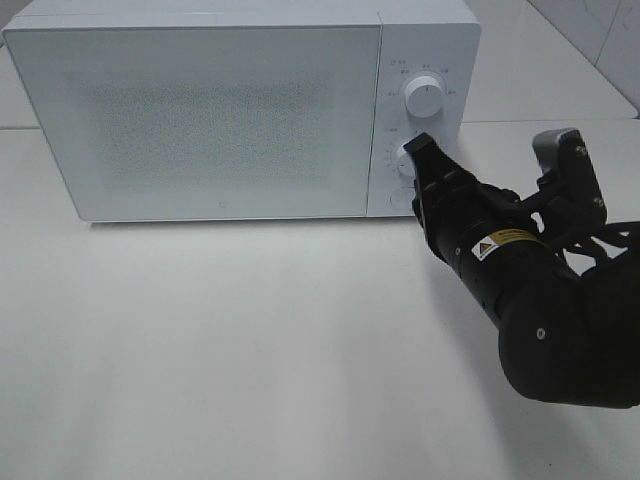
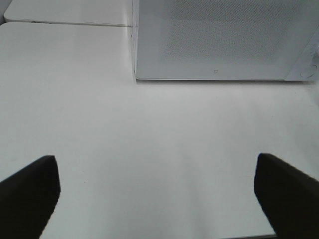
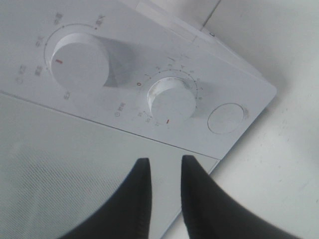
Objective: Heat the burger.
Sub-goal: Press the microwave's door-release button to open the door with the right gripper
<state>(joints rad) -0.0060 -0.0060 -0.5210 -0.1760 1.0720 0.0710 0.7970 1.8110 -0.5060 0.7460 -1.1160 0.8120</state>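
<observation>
The burger is out of view; the white microwave (image 1: 200,110) stands with its door shut and frosted. My right gripper (image 1: 418,145) is at the control panel, just in front of the lower dial (image 1: 403,158). In the right wrist view its dark fingers (image 3: 142,172) stand a narrow gap apart with nothing between them (image 3: 162,162), short of the lower dial (image 3: 172,102), whose red mark is turned away from zero. My left gripper (image 2: 155,158) hovers over bare table, open wide and empty, facing the microwave's front (image 2: 219,40).
On the panel an upper dial (image 3: 79,59) sits beside the lower one, and a round button (image 3: 225,118) lies near the panel's corner. White table (image 1: 250,350) stretches in front of the microwave. A second table surface (image 2: 65,10) lies behind it.
</observation>
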